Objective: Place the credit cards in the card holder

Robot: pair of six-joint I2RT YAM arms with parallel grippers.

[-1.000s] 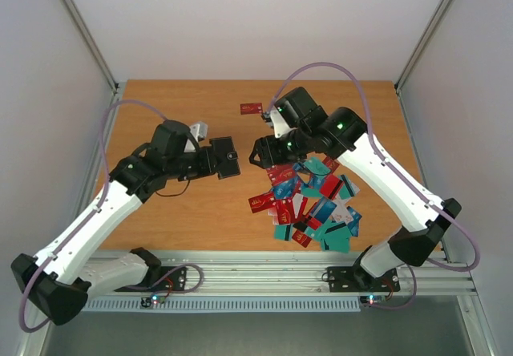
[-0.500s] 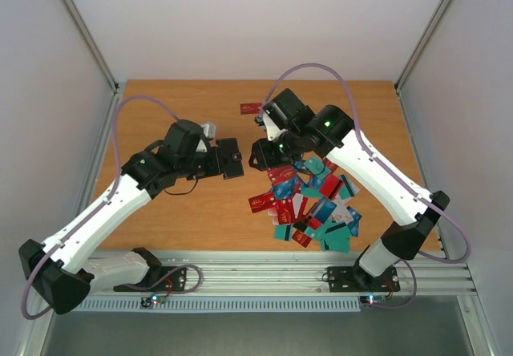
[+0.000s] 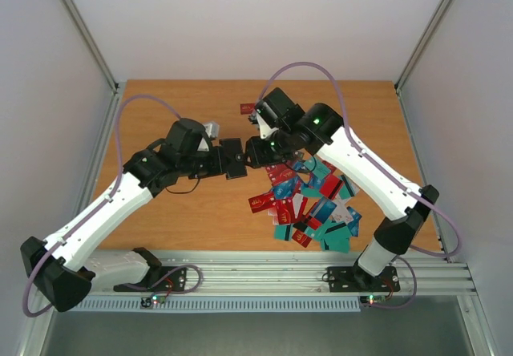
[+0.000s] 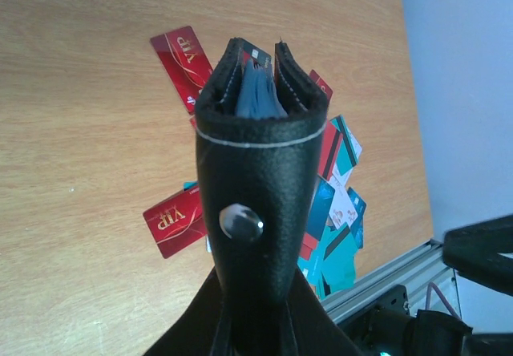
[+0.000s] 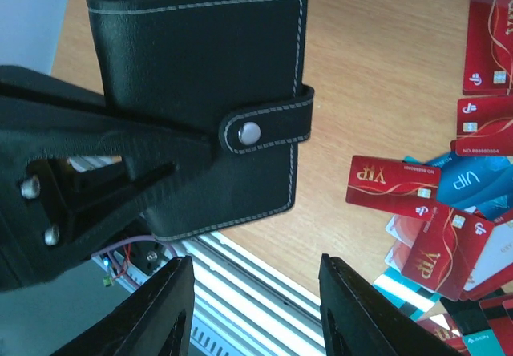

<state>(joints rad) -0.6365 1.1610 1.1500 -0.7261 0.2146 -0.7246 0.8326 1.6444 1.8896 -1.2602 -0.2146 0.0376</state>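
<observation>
While the left end effector (image 3: 224,162) pinches the card holder (image 3: 235,156), the right end effector (image 5: 255,272) hangs spread just right of it, credit cards (image 3: 309,204) heaped nearer.

We see bright, even, diffuse light from above. The table (image 3: 176,212) is evenly lit, with only soft, faint shadows under the arms. In the left wrist view the card holder (image 4: 260,180) sits close and slightly soft, its face dim against the bright wood behind it. In the right wrist view its snap (image 5: 249,132) catches a small glare. Right of it the credit cards (image 5: 393,188) read fairly sharp, and below it the rail (image 5: 240,288) blows out to white.
</observation>
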